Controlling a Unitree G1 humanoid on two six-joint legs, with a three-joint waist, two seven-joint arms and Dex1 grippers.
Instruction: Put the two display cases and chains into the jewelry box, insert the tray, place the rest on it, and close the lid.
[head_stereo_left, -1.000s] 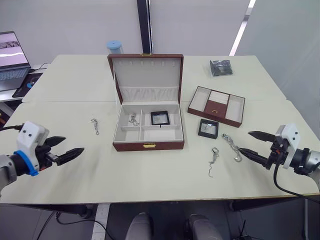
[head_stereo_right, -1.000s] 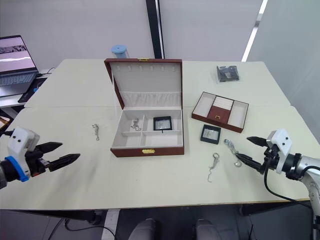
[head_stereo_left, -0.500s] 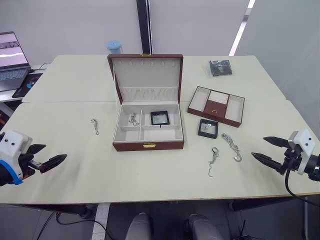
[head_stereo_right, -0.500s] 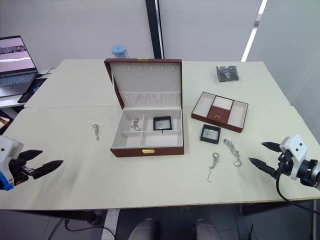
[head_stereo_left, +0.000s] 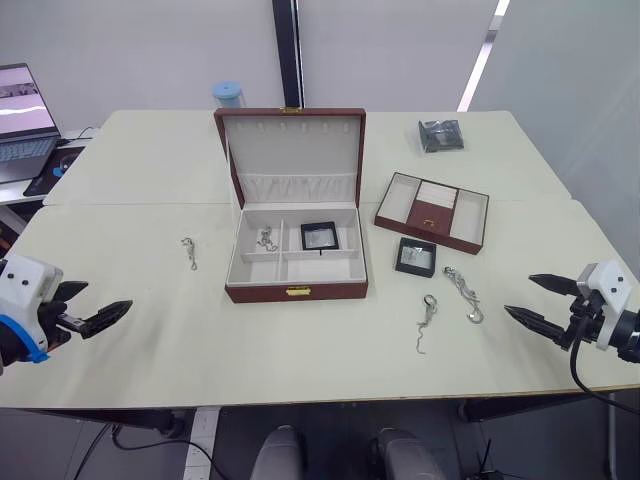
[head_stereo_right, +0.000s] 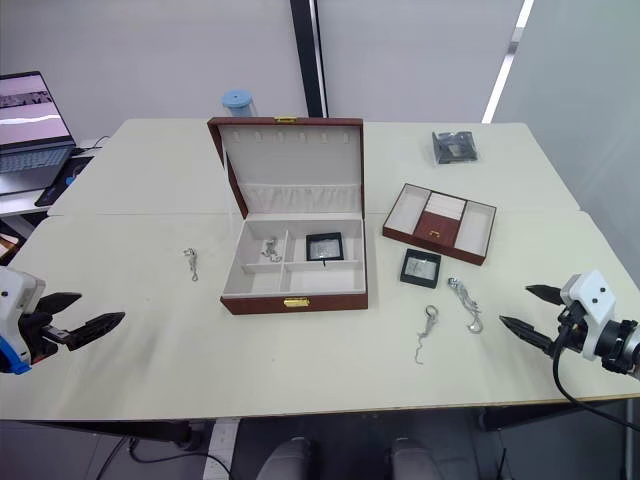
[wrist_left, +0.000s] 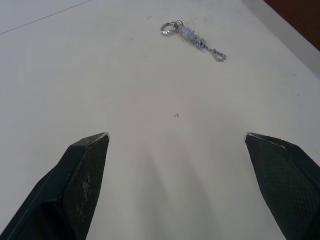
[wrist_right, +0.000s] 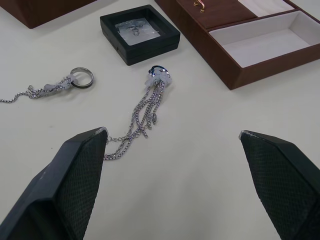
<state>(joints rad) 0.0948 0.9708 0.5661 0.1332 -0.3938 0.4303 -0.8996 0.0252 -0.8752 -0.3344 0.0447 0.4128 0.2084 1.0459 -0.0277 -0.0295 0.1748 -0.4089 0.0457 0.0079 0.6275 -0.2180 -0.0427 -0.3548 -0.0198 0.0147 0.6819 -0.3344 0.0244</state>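
The jewelry box (head_stereo_left: 296, 290) stands open at the table's centre, its lid (head_stereo_left: 292, 145) upright. Inside lie one display case (head_stereo_left: 319, 236) and a chain (head_stereo_left: 266, 240). The other display case (head_stereo_left: 416, 257) rests on the table right of the box, in front of the tray (head_stereo_left: 433, 211). Two chains (head_stereo_left: 428, 322) (head_stereo_left: 463, 293) lie near it; a third chain (head_stereo_left: 189, 252) lies left of the box. My left gripper (head_stereo_left: 108, 298) hovers open at the front left, well short of that chain (wrist_left: 194, 41). My right gripper (head_stereo_left: 518, 294) is open at the front right, facing the tasselled chain (wrist_right: 145, 107).
A dark grey packet (head_stereo_left: 441, 135) lies at the back right. A blue-lidded cup (head_stereo_left: 229, 94) stands behind the box. A laptop (head_stereo_left: 22, 120) sits on a side desk at the far left. A seam crosses the table behind the box's base.
Over the last second both arms drew back outward, the left gripper to the left and the right gripper to the right, away from the chains. Nothing on the table moved.
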